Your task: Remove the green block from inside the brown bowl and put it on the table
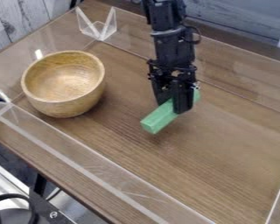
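Observation:
The green block [156, 121] hangs tilted right of the middle of the table [224, 149], its upper end between the black fingers and its lower end close to the wood. My gripper [171, 105] points steeply down and is shut on that upper end. The brown bowl [63, 83] stands empty at the left, well apart from the gripper. I cannot tell whether the block's lower end touches the table.
A clear plastic edging strip [78, 156] runs along the table's front edge. A small clear plastic piece [98, 24] stands at the back left. Bare wood lies in front of and to the right of the gripper.

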`<state>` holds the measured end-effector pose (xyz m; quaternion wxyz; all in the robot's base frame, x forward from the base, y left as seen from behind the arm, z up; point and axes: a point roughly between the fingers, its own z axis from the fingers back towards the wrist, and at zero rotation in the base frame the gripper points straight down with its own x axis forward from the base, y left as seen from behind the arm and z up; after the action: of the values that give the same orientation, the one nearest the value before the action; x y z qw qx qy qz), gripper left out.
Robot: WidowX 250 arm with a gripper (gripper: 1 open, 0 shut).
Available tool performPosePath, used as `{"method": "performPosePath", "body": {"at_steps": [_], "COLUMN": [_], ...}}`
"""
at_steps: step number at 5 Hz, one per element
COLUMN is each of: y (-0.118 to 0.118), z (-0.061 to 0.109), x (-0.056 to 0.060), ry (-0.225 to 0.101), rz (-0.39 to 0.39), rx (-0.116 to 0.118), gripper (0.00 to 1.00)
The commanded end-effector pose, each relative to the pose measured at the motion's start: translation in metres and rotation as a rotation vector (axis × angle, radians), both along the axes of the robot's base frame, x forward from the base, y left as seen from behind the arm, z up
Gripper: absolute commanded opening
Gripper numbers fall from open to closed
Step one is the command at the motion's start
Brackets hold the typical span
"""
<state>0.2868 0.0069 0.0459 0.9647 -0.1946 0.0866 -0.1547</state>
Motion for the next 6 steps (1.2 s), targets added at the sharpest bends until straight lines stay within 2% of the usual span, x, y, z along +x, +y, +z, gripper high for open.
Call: {"method": "performPosePath", "body": {"at_steps": [1,3,5,6], "y": [0.004,0.005,-0.003,-0.006], "z": [0.006,-0.005,-0.008,-0.008], "x": [0.018,0.031,0.024,0.019], "ry": [-0.019,0.047,0.069,0.062], "rz": [0.025,0.072,0.123,0.105], "rx": [0.004,-0.010,0.023,-0.002], "gripper": [0.00,0.00,0.00,0.00]}}
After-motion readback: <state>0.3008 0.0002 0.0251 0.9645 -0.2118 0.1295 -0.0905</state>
